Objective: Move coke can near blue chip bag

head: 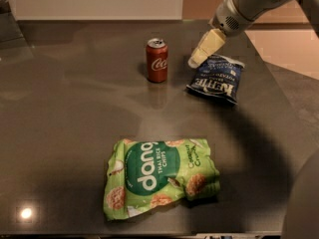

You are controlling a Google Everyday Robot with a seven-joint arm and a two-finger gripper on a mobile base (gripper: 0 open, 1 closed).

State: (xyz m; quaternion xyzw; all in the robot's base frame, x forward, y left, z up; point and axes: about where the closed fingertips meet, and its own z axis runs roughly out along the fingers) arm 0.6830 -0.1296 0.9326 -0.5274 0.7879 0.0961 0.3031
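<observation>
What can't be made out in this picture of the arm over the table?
All in the camera view:
The gripper hangs between the coke can and the blue chip bag. Whether it touches the bag is unclear from this angle.
The gripper hides part of the bag's upper left edge.
The arm is cut off by the top and right edges.
The green chip bag has small print too small to read.
A blurred grey shape at lower right is cut off by the edge.

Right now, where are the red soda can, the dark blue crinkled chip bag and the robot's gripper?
Red cylindrical coke can [157, 62]: camera view, its red side.
Crinkled dark blue chip bag [215, 81]: camera view, its lettered front.
Gripper [197, 59]: camera view, its cream tip, between can and bag.
</observation>
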